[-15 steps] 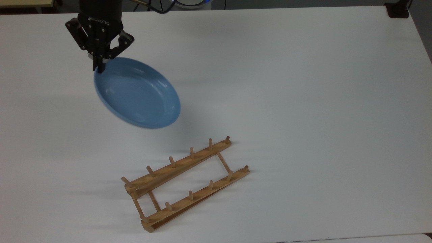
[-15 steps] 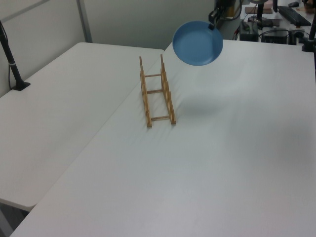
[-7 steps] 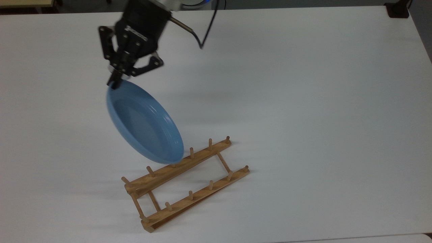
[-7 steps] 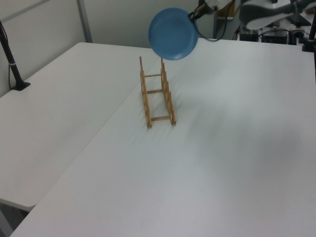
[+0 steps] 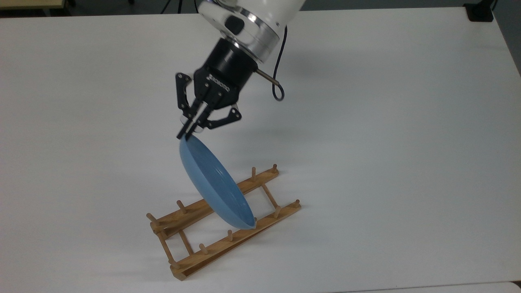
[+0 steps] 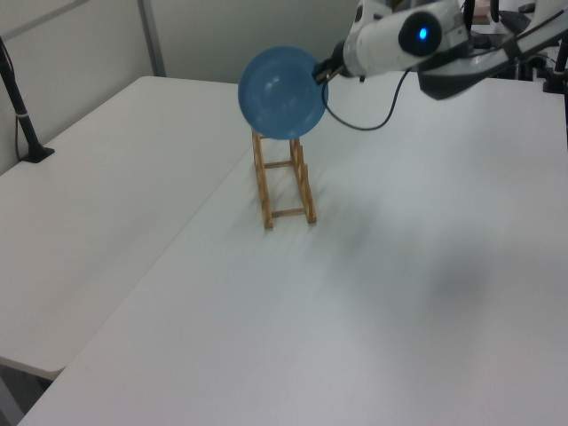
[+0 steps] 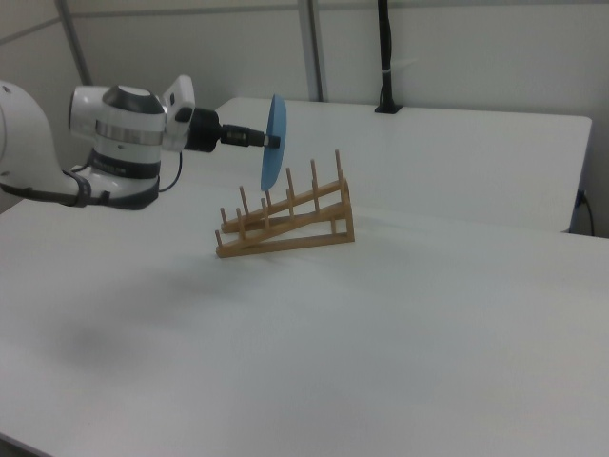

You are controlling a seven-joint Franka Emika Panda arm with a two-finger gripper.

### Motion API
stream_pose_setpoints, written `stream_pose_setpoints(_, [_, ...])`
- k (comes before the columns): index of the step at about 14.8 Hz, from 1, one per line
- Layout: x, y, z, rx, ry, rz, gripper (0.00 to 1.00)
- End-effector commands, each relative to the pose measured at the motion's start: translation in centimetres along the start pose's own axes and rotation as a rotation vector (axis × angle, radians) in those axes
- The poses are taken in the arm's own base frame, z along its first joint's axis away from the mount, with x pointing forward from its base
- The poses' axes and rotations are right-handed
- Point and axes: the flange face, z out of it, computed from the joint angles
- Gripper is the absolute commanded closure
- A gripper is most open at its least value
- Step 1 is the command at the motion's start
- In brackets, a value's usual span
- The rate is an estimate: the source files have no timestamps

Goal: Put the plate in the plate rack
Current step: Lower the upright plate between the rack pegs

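The fingers (image 5: 185,134) pinch the rim of the light-blue plate (image 5: 215,188), holding it on edge, nearly upright, above the wooden plate rack (image 5: 191,243). In the right view the plate (image 7: 273,143) hangs over the rack's (image 7: 295,224) middle pegs. The rack sits on the white counter (image 5: 386,142), toward the top view's lower edge.

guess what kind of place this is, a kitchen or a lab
Probably a robotics lab, not a kitchen: a white robot arm works over bare white tables, its hand holding a light-blue round plate above a wooden peg rack.
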Motion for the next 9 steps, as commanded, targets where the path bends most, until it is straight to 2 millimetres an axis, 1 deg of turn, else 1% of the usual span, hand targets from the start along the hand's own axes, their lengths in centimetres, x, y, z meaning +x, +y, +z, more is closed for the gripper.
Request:
stream_pose_setpoints(1, [-1.3,-1.6,0.2,0.017,0.076,0.033,1.0])
stream_pose_setpoints(2, [-1.9,-2.3,0.3,0.016,0.082,0.031,1.0])
stream_pose_setpoints(4, [-2.6,-2.8,0.7,-0.003,0.095,0.024,1.0])
stream_pose_setpoints(6, [-2.9,-2.8,1.0,-0.016,0.117,-0.003,1.0])
stream_pose_setpoints(9, [-3.9,-3.1,1.7,-0.019,0.113,-0.026,1.0])
